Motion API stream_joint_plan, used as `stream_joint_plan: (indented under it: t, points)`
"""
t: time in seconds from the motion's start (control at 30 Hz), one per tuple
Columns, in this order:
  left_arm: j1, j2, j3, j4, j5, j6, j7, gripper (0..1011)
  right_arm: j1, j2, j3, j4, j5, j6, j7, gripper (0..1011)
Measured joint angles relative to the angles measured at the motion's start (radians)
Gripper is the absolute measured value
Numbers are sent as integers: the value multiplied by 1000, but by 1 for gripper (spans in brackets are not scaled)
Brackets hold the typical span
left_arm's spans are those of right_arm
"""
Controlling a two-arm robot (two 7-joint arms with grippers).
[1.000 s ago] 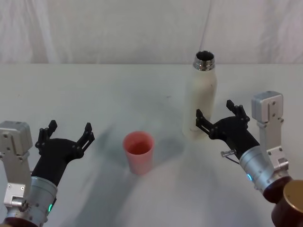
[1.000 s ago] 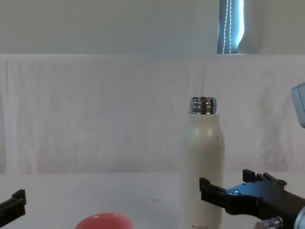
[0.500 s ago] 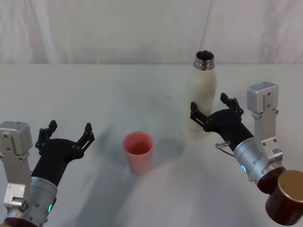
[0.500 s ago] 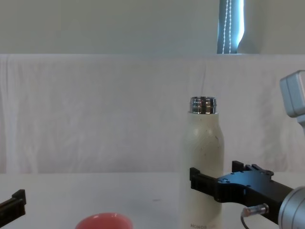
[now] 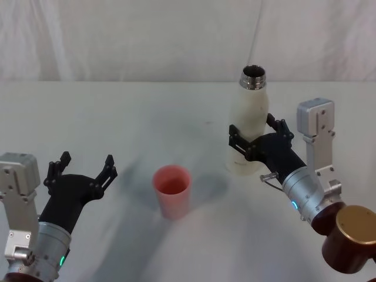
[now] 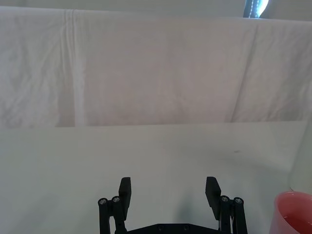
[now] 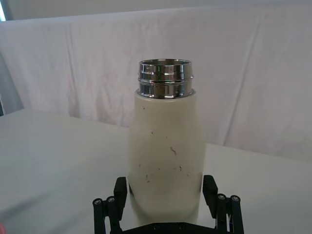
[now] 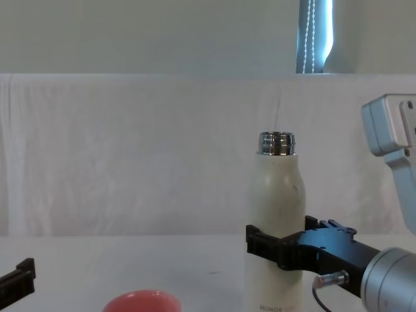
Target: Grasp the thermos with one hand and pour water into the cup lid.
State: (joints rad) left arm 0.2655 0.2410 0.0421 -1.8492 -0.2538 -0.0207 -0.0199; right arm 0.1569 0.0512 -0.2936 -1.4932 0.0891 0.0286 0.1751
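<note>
One thermos point(image 5: 249, 126), one cup lid point(image 5: 172, 191) and two grippers are counted on the white counter point(image 5: 117, 117). The thermos is seen standing upright with its steel neck uncapped, and its lower body sits between the jaws of the right gripper point(image 5: 254, 140). Those jaws are spread wide, one on each side of the cream body; in the right wrist view the thermos point(image 7: 165, 161) fills the space between the two jaws of the right gripper point(image 7: 166, 195), and it cannot be told whether either jaw is touching the wall of the bottle. In the chest view the near jaw of the right gripper point(image 8: 276, 244) is seen crossing in front of the thermos point(image 8: 276, 195) in its lower half, above the grey lettering. The cup lid, a salmon-pink cup standing mouth up, is found well outside the right gripper's jaws, off toward the left gripper point(image 5: 82, 170), and just beside that gripper's jaws. The left gripper's jaws are held wide apart with nothing between them, as is shown in the left wrist view, where the left gripper point(image 6: 169, 190) is seen over bare counter and the rim of the cup lid point(image 6: 295, 214) is seen apart from its jaws.
</note>
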Motion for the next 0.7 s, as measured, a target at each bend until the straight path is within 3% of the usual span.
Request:
stream_joint_plan:
  t: [0.7]
  points:
    - [0,0,0,0,0,0,0,1001,72,-18,-18,86,-15,5,-3,1001]
